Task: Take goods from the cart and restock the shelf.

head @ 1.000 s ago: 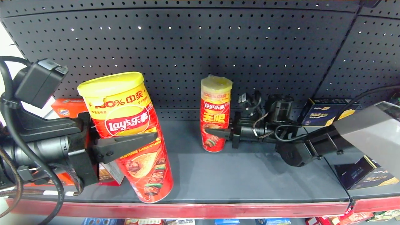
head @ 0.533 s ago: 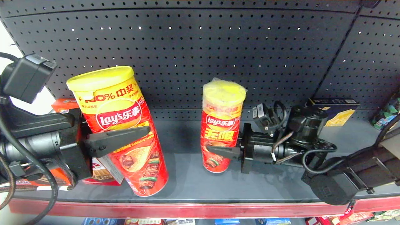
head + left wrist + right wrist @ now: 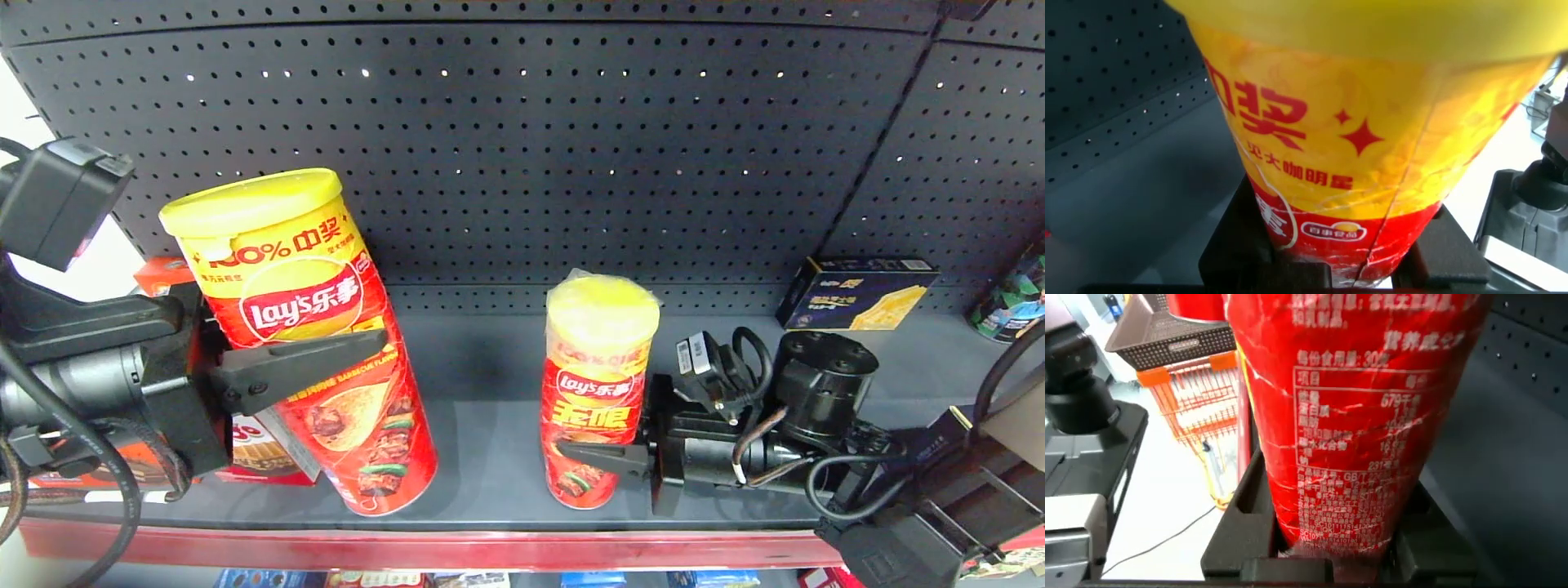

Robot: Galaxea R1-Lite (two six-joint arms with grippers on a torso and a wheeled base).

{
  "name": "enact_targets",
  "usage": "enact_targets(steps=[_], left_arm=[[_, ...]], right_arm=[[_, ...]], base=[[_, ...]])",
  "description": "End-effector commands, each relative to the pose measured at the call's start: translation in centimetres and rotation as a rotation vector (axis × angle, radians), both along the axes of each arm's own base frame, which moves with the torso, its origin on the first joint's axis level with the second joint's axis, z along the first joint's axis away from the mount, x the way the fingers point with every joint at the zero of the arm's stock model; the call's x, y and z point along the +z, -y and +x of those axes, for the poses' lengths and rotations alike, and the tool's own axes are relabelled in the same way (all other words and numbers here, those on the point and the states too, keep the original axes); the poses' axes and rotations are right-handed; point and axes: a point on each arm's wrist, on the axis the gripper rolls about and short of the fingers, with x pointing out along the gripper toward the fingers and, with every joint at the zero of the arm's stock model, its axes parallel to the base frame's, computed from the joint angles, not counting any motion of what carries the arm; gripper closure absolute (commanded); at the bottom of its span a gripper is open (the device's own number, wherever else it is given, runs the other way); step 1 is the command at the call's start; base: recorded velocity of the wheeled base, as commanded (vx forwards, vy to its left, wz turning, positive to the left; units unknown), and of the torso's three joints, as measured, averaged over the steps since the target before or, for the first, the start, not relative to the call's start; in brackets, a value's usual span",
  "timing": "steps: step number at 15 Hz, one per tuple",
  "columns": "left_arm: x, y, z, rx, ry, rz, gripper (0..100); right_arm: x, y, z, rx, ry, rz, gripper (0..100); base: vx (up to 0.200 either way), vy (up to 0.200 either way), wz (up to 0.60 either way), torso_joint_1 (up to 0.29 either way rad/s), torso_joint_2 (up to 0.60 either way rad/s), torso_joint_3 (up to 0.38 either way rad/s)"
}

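The shelf's red lip (image 3: 457, 549) lies nearest. Just behind it, over the front of the grey shelf (image 3: 490, 457), are two crisp cans, well apart. The left claw (image 3: 322, 363) pinches the big can (image 3: 294, 302) at mid-height, coming in from the left. This can leans, its yellow lid toward the left and its base near the lip; I cannot tell if the base touches the shelf. The right claw (image 3: 600, 449) pinches the small can (image 3: 600, 384) low on its red body, coming in from the right. That can stands nearly upright near the lip, with clear wrap over its yellow lid. In the right wrist view an orange-framed cart (image 3: 1200, 392) stands on the floor past the small can. Behind the big can a wafer box (image 3: 261, 445) lies on the shelf, and an orange box (image 3: 163, 273) sits farther back. A dark box (image 3: 857, 292) rests at the back right, against the pegboard (image 3: 522, 147)
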Motion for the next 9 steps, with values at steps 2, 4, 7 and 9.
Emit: enact_targets(steps=[2,4,7,9], left_arm=[[0.0,0.0,0.0,0.002,-0.001,0.000,100],[0.0,0.0,0.0,0.001,0.000,-0.001,100],[0.0,0.0,0.0,0.001,0.002,-0.001,100],[-0.1,0.0,0.0,0.002,-0.001,0.000,100]], right_arm=[[-1.7,-0.6,1.0,-0.001,-0.027,-0.018,100],[-2.1,-0.8,1.8,-0.009,-0.030,-0.019,100],[-2.4,-0.8,2.2,-0.016,-0.031,-0.021,100],[-2.3,-0.5,2.1,-0.023,-0.027,-0.018,0]], base=[[0.000,0.000,0.00,0.000,0.00,0.000],[0.000,0.000,0.00,0.000,0.00,0.000],[0.000,0.000,0.00,0.000,0.00,0.000],[0.000,0.000,0.00,0.000,0.00,0.000]])
